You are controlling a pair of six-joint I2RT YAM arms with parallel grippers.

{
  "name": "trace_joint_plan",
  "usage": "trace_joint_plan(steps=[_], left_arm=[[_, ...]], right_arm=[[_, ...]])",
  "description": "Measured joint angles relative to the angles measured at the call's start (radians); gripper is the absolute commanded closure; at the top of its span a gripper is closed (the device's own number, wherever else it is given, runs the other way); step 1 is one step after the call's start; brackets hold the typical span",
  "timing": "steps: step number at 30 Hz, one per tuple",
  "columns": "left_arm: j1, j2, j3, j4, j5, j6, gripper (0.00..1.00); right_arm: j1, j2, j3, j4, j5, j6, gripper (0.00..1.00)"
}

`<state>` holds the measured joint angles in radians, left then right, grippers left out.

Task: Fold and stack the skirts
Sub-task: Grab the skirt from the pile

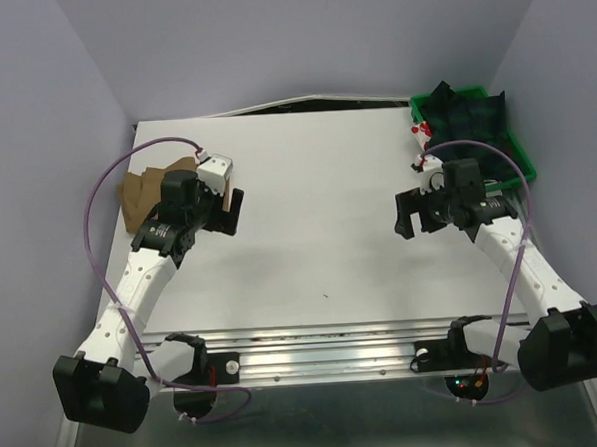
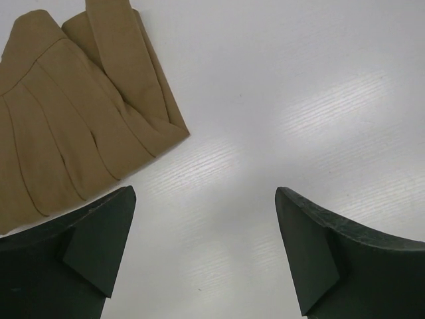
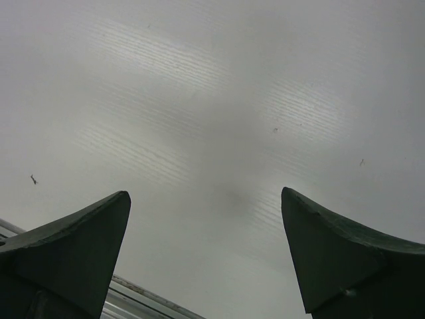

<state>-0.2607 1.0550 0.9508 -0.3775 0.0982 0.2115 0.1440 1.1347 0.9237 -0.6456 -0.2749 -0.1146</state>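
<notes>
The left wrist view shows the tan skirt (image 2: 73,126), pleated, at its upper left, while overhead the plaid skirt (image 1: 470,109) lies in the bin (image 1: 522,160) upper right, and left hand (image 2: 206,199) and right hand (image 3: 206,199) gape apart.

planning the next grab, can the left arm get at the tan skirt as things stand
Probably yes: the tan skirt lies flat just beside the open left tool, with only bare table between and nothing seen on it.

White table (image 1: 318,212): tan skirt (image 1: 142,197), green bin (image 1: 523,160)
</notes>
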Motion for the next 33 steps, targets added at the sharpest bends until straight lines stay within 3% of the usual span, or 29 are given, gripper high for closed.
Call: trace_joint_plan(steps=[6, 13, 23, 28, 33], left_arm=[[0.0, 0.021, 0.043, -0.055, 0.071, 0.017, 0.01], [0.0, 0.049, 0.084, -0.045, 0.104, 0.015, 0.01], [0.0, 0.099, 0.115, -0.027, 0.183, -0.027, 0.01], [0.0, 0.134, 0.137, -0.018, 0.211, -0.042, 0.01], [0.0, 0.174, 0.137, -0.017, 0.21, -0.041, 0.01]], right_arm=[[0.0, 0.123, 0.176, -0.051, -0.004, -0.005, 0.0], [-0.042, 0.378, 0.571, -0.076, 0.029, -0.005, 0.0], [-0.35, 0.882, 1.218, -0.041, 0.054, 0.081, 0.0], [-0.441, 1.094, 1.368, -0.041, 0.084, 0.088, 0.0], [-0.456, 1.23, 1.378, -0.039, 0.098, 0.074, 0.0]])
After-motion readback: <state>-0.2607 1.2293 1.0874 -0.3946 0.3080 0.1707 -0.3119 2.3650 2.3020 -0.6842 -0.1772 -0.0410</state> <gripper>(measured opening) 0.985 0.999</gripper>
